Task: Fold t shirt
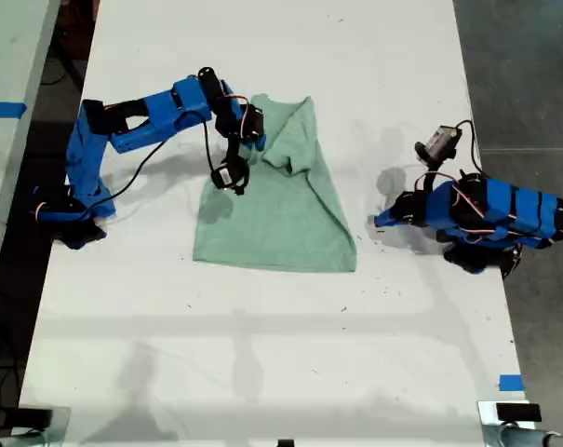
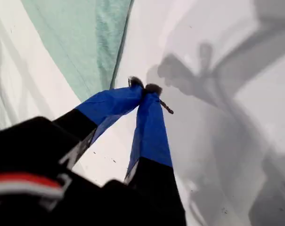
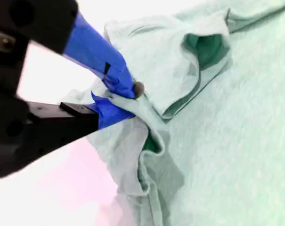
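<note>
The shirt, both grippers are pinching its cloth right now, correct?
Not both. Only my second gripper is shut on the shirt, as the second wrist view shows. My first gripper is shut on nothing, over the bare table beside it.

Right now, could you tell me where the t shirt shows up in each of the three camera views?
Exterior view: the t shirt lies mid-table, between the two arms.
First wrist view: a shirt edge beyond my first gripper, shut and empty.
Second wrist view: it fills the frame; my second gripper pinches a fold.
Shared landmark: the white table.
</note>
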